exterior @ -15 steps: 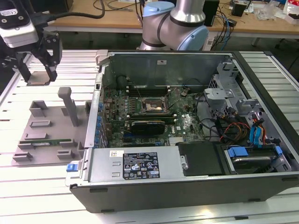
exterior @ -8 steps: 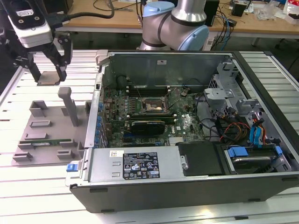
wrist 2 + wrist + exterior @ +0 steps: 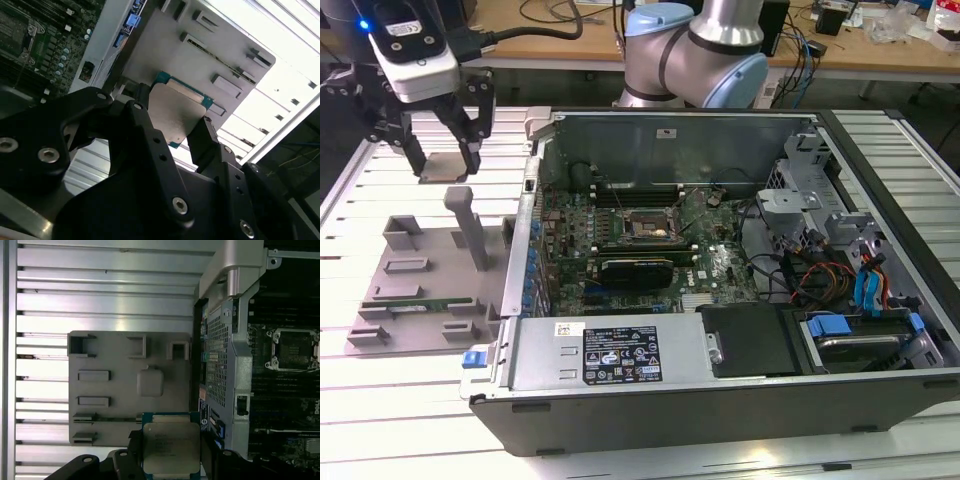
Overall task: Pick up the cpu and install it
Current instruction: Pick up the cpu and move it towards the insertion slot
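**A:** The end effector (image 3: 446, 172), in the exterior view: what has it got?

**B:** It is clenched on the cpu (image 3: 445, 165), a dark finger at each side. The chip hangs in the air over the grey tray (image 3: 420, 270), at the exterior view's left of the open case (image 3: 720, 350).

**A:** And the socket?

**B:** The socket (image 3: 645, 225) sits on the motherboard (image 3: 710, 265) inside the case, well apart from the chip. The tray lies on the slatted surface (image 3: 380, 400), just beside the case wall. An upright post (image 3: 470, 225) stands on it, below the end effector.

**A:** The second wrist view?

**B:** The cpu (image 3: 175, 112) shows its plain silver-grey top with a teal edge, gripped in the end effector (image 3: 175, 120). One of the fingers (image 3: 205, 142) presses on a side of it. The tray (image 3: 200, 50) lies beyond, and the socket (image 3: 12, 30) is at the frame's corner.

**A:** The first wrist view?

**B:** The cpu (image 3: 171, 445) is held flat in the end effector (image 3: 171, 452), its metal top facing the camera. It overlaps the tray's (image 3: 115, 385) edge nearest the case. The socket (image 3: 295, 350) is open in its metal frame, apart from the chip.
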Robot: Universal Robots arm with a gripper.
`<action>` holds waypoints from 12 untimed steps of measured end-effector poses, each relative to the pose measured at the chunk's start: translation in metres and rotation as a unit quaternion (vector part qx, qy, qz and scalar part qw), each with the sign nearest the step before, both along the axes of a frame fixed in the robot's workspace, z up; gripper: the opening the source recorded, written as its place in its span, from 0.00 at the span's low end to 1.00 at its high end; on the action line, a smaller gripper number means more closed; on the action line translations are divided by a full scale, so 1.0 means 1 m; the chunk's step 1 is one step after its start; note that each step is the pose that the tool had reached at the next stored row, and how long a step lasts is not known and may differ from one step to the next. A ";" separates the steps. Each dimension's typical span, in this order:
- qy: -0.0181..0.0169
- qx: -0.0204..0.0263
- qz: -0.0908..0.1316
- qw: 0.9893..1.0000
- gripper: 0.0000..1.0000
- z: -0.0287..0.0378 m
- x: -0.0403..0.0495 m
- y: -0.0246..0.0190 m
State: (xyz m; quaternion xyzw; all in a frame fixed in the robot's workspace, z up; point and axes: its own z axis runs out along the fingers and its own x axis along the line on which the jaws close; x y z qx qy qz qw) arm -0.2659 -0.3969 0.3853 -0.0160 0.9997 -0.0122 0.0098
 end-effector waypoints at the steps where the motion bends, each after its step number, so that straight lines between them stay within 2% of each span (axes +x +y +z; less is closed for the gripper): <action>1: 0.000 0.000 0.000 1.000 0.55 0.0000 0.0012 0.0000; 5: 0.000 0.000 0.000 1.000 0.55 -0.0004 0.0104 0.0000; 12: 0.000 0.000 0.000 1.000 0.55 -0.0013 0.0204 0.0003</action>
